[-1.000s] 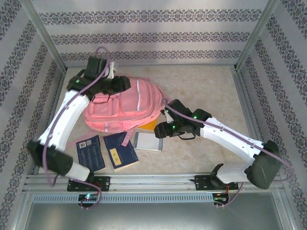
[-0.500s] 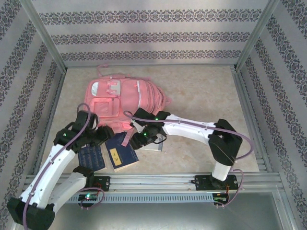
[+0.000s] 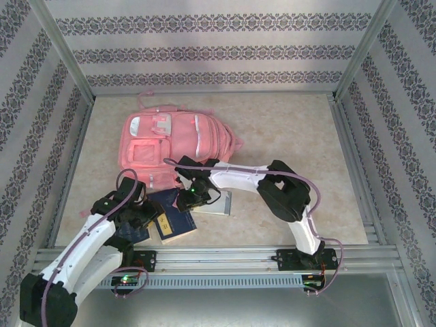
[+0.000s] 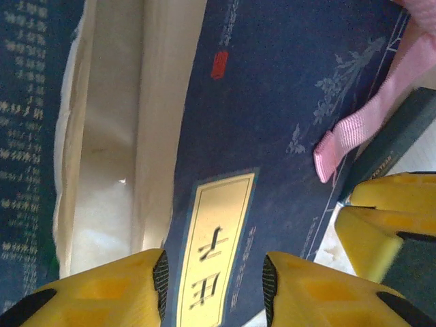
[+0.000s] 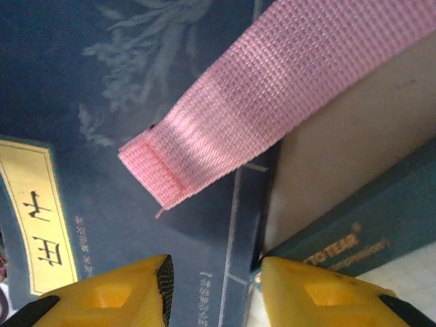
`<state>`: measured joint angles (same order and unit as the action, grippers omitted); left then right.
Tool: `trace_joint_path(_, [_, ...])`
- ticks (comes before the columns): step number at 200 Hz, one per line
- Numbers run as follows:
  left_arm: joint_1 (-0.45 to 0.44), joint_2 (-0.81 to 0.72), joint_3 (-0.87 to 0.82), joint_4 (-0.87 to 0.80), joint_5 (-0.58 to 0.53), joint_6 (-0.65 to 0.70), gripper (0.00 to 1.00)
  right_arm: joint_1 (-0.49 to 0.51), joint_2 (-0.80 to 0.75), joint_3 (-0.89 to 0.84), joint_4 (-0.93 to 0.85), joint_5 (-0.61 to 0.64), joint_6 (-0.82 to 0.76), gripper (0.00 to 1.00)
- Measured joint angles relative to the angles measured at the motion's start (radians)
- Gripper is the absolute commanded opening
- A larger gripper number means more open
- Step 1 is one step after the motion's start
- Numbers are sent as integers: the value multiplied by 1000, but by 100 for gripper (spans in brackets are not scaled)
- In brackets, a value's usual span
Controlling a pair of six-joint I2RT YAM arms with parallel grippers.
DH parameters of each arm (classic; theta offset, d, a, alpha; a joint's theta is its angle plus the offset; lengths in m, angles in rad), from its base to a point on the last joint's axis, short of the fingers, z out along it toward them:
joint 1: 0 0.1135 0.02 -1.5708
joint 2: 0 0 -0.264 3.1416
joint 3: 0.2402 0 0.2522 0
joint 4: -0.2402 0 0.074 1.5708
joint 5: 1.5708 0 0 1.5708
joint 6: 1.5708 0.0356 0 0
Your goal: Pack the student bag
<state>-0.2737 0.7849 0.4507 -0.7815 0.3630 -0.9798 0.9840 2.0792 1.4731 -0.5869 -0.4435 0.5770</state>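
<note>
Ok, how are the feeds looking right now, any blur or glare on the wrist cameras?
Top external: even, soft light, sharp throughout, hardly any shadow around the student bag. Left wrist: navy book readable at its label, no glare, left end effector soft at the bottom edge. Right wrist: pink strap crisp down to the weave, right end effector slightly blurred.

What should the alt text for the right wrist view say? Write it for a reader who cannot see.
The loose end of a pink strap lies across a dark blue book with a yellow label. A teal book sits to the right, and the yellow fingers of the end effector stand apart at the bottom edge.
</note>
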Motion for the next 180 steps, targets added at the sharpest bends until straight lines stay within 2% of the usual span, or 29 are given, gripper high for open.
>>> trace_joint_path(41, [0, 71, -35, 82, 1, 2, 40, -9, 18, 26, -1, 36, 1, 41])
trace_joint_path(90, [0, 95, -35, 116, -2, 9, 40, -90, -82, -101, 5, 146, -1, 39])
trace_joint_path(118, [0, 92, -31, 109, 0, 27, 40, -128, -130, -145, -14, 217, -28, 41])
trace_joint_path(144, [0, 64, 28, 45, -1, 60, 40, -117, -145, -154, -14, 206, -66, 41])
trace_joint_path(180, [0, 33, 115, -24, -7, 111, 40, -61, -146, -121, -14, 108, -91, 41])
